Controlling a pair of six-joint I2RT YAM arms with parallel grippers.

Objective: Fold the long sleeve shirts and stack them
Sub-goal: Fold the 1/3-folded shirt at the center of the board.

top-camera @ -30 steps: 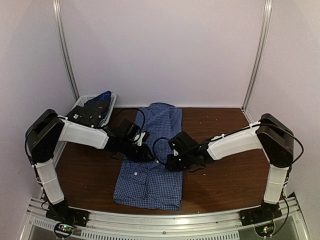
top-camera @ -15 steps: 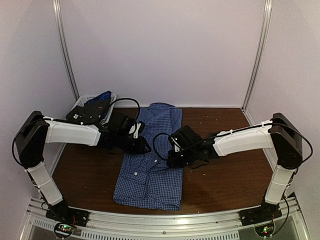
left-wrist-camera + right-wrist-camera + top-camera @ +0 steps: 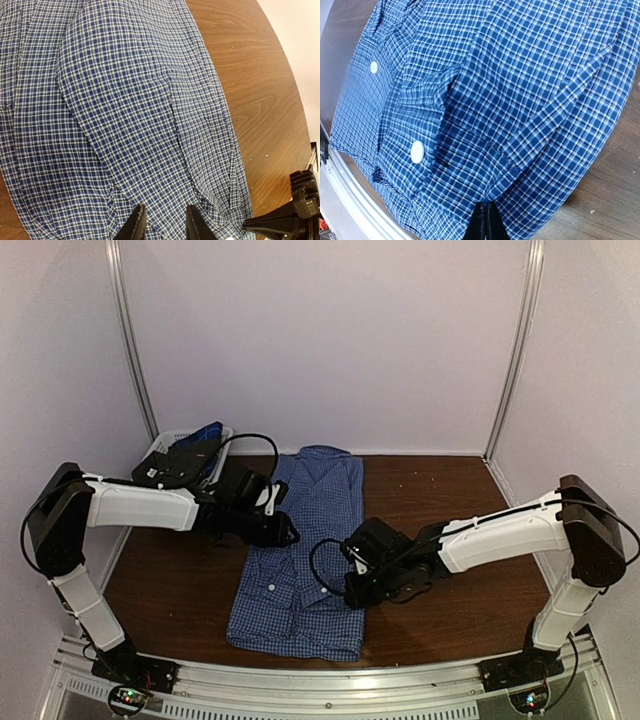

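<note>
A blue checked long sleeve shirt (image 3: 300,580) lies lengthwise down the middle of the brown table, its sides folded in. My left gripper (image 3: 288,531) is at the shirt's left edge about halfway along; in the left wrist view it (image 3: 165,226) is open, its fingertips (image 3: 135,225) hovering over the checked cloth (image 3: 130,100). My right gripper (image 3: 352,592) is at the shirt's right edge, nearer the front. In the right wrist view it (image 3: 486,220) is shut, with a fold of the shirt (image 3: 510,100) running into its tips near a buttoned cuff (image 3: 417,151).
A white basket (image 3: 222,445) holding dark clothes (image 3: 185,462) stands at the back left corner. Bare wood (image 3: 450,490) lies to the right of the shirt and to its left (image 3: 170,580). The metal front rail (image 3: 330,695) runs along the near edge.
My right gripper has moved toward the near edge along the shirt's right side. My left gripper has shifted slightly back and left at the shirt's left edge.
</note>
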